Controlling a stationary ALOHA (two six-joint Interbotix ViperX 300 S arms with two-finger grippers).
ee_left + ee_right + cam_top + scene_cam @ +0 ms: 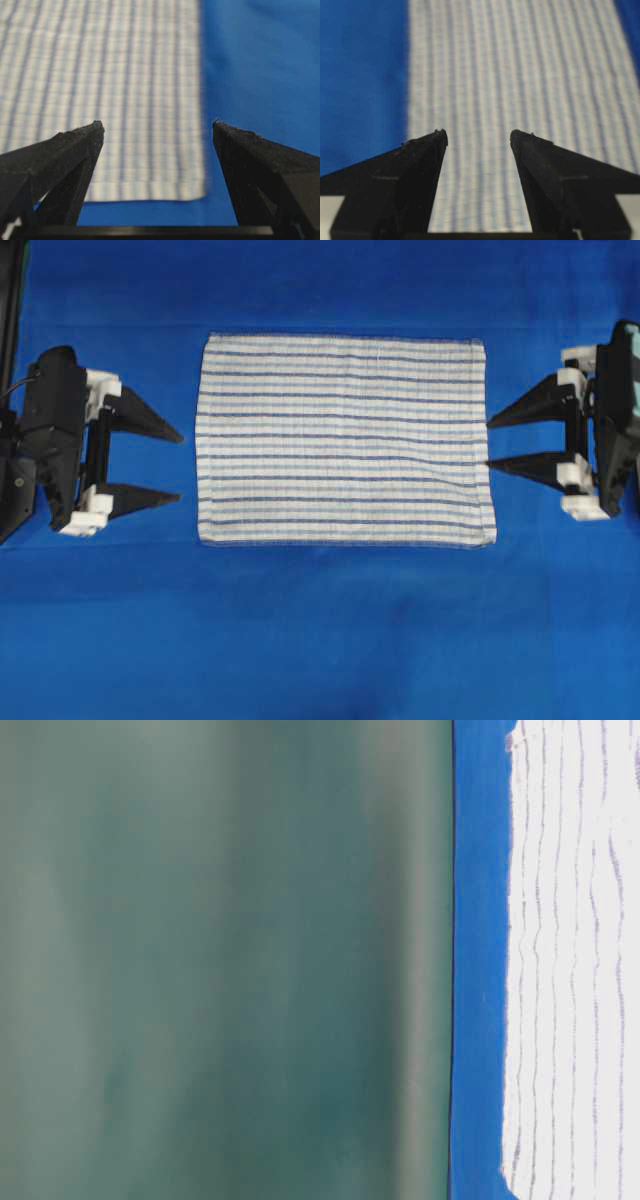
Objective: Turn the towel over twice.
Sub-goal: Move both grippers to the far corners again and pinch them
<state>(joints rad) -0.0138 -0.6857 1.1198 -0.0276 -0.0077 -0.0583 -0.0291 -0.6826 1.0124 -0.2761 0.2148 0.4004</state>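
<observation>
We find the large rectangular white woven towel with thin dark-blue and light-blue stripes (345,440) lying flat and fully spread at the middle of the table, on the plain solid-blue cloth (320,640) that covers the table.

The overhead view gives the towel's whole outline and both arms at once. The table-level view gives part of the towel's striped upper face, cut off by the picture's right edge, on the blue cloth (480,960), in front of a blurred grey-green backdrop (220,960). The left wrist view gives one near corner of the towel (115,90), with blue cloth (260,65) beside it. The right wrist view gives the towel (520,75) running ahead between the fingers.

The left gripper (182,468) sits at the left of the overhead view, level and pointing toward the towel, its tips just short of the towel's edge. The right gripper (487,443) mirrors it, tips at the opposite edge; they do not touch the fabric. In the wrist views, the left gripper (157,127) and right gripper (478,135) each show their fingers spread apart, with nothing held.

In the overhead view the towel's long axis runs left to right, from one gripper to the other. The stripes run along that axis.
</observation>
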